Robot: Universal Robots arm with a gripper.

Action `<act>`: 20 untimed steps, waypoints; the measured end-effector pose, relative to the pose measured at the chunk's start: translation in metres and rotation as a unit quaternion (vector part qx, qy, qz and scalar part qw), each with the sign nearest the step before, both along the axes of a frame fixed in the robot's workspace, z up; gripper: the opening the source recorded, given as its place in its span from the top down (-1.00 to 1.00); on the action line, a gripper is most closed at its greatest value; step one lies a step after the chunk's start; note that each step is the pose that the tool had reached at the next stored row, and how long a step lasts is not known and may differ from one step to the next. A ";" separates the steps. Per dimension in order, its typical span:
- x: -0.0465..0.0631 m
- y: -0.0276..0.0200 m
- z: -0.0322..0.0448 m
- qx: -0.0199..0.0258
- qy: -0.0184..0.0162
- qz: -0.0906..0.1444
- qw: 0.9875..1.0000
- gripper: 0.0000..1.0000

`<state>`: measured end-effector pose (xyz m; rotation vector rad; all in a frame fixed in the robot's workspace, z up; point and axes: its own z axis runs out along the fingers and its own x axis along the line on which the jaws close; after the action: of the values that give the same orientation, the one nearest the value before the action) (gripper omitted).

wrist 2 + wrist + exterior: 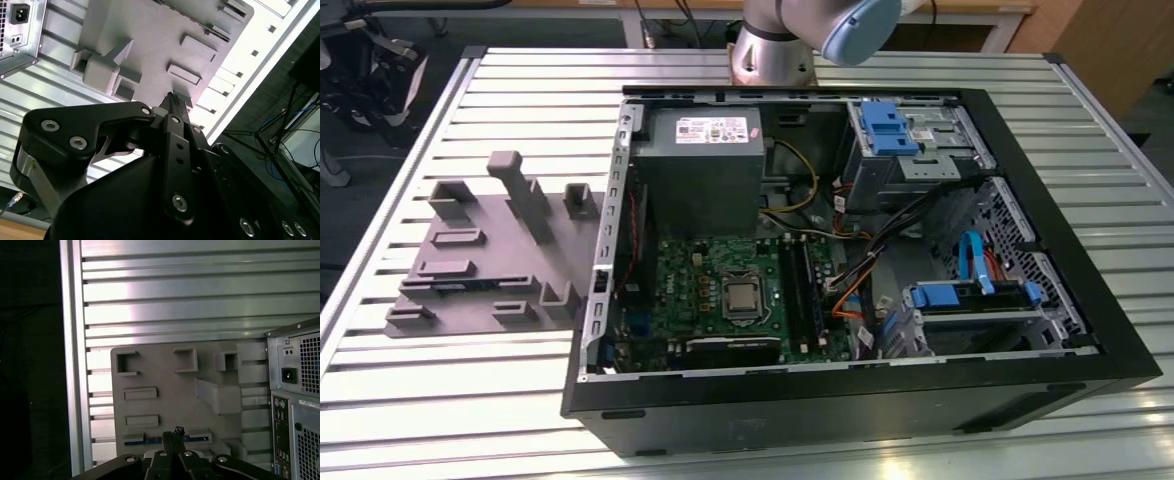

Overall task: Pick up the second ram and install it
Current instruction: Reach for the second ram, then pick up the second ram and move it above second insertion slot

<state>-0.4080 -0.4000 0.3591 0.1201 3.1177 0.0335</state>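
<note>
Grey blocky plastic fixture plate (487, 262) on the slatted aluminium surface (520, 100) appears to hold the second ram (137, 441), a thin dark stick, edge-up in a slot, ready for pinching. The gripper (173, 432) hovers above, jaws clenched, empty.

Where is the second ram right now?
The second ram lies in a slot of the grey fixture plate, on the exterior view's left of the computer case, with the gripper pointed at it.
</note>
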 end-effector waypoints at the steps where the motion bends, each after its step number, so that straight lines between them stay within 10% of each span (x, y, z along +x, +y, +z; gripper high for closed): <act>1: 0.000 0.0000 0.0000 0.000 0.000 0.000 1.000 0.79; 20: -0.001 -0.0001 0.0000 0.000 0.000 0.016 1.000 0.79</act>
<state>-0.4086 -0.4001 0.3592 0.0693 3.1196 0.0340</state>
